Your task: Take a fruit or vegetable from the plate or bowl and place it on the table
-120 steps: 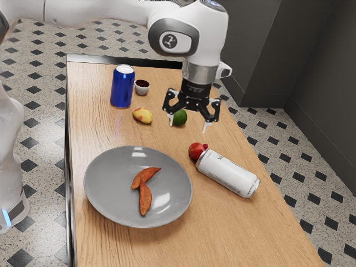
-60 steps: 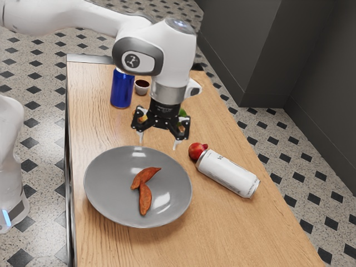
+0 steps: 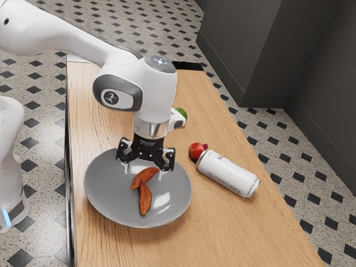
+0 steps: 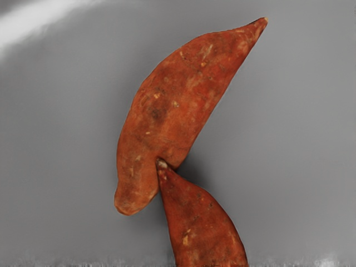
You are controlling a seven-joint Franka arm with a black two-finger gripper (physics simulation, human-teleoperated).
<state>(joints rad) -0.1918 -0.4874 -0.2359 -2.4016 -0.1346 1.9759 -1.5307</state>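
My gripper [image 3: 144, 171] is open over the far part of the grey plate [image 3: 105, 194], its fingers wide apart with nothing between them. Two orange-brown sweet potatoes lie on the plate. The farther sweet potato [image 3: 146, 176] is close to the fingertips, just below them; the nearer sweet potato [image 3: 145, 199] touches it at one end. In the wrist view the farther sweet potato [image 4: 172, 105] lies at a slant on the grey plate [image 4: 300, 139], and the tip of the nearer sweet potato [image 4: 206, 228] meets its side.
On the wooden table [image 3: 233, 222], a red fruit [image 3: 197, 151] rests against the end of a white can [image 3: 228, 173] lying on its side, to the exterior view's right of the plate. A green fruit [image 3: 181, 115] is partly hidden behind the hand.
My hand has moved toward the exterior view's left and nearer the camera, and down over the plate. The arm now hides the blue can, small cup and yellow fruit. The sweet potatoes have not moved.
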